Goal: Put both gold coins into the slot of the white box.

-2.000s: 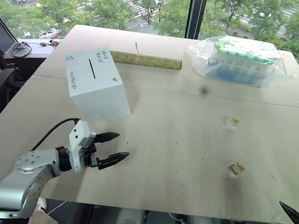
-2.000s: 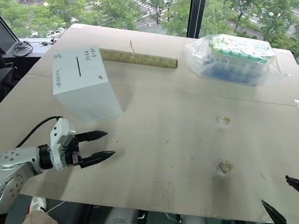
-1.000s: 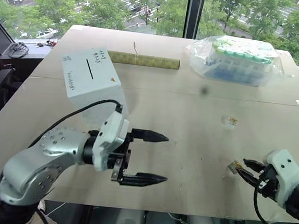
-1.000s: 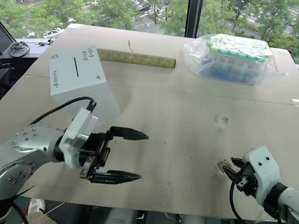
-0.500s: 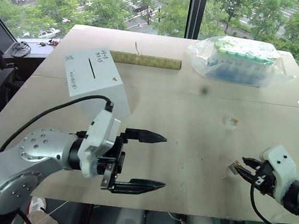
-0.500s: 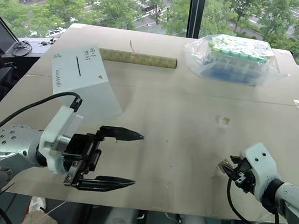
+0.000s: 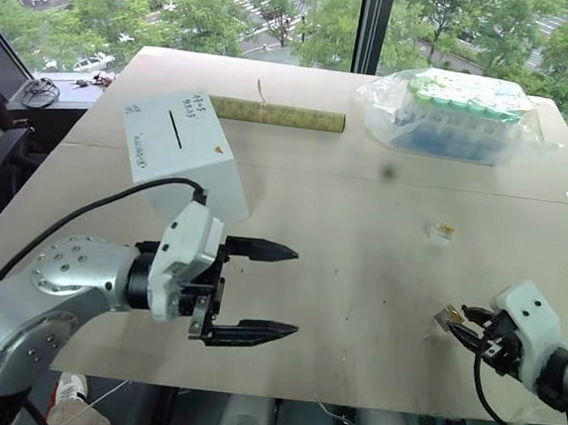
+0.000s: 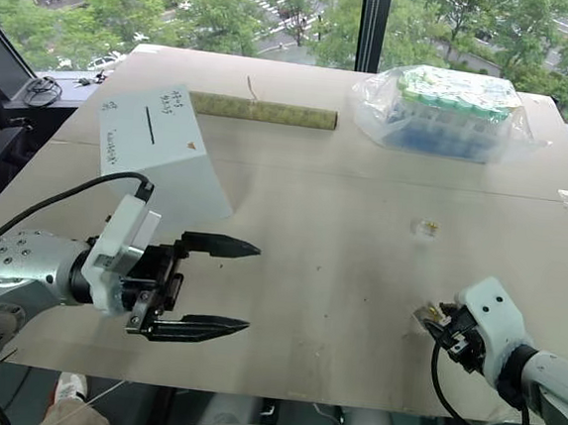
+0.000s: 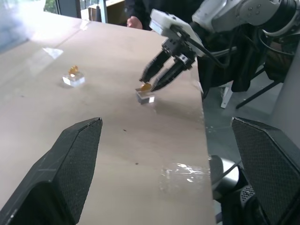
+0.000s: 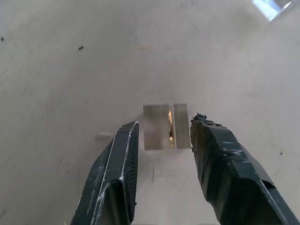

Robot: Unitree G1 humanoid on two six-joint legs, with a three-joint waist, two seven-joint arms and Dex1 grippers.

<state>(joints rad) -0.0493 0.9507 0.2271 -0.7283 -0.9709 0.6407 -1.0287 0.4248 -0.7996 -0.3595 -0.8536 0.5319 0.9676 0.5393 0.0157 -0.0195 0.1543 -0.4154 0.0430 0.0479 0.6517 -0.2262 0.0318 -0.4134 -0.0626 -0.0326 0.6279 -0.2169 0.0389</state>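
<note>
The white box (image 7: 181, 160) stands tilted at the table's left, its black slot (image 7: 176, 130) facing up. My left gripper (image 7: 295, 290) hangs open and empty in front of the box, pointing right. One gold coin (image 10: 170, 125) stands on edge in a small clear holder (image 10: 166, 127) near the table's front right. My right gripper (image 10: 166, 121) is part open and straddles that holder, its fingertips (image 9: 159, 80) close on both sides of the coin (image 9: 146, 86). The other gold coin (image 7: 444, 228) sits in its own holder (image 9: 74, 79) farther back.
A clear bag of green-capped tubes (image 7: 457, 113) lies at the back right. A long cardboard roll (image 7: 278, 116) lies behind the box. A scrap of clear tape (image 9: 180, 171) lies by the front edge. Bare tabletop (image 7: 353, 219) spans the middle.
The left gripper rose and moved right, and the right one came down and in from the right. The right gripper reached the near holder and has settled lower around it. The open left gripper has drawn back slightly to the left.
</note>
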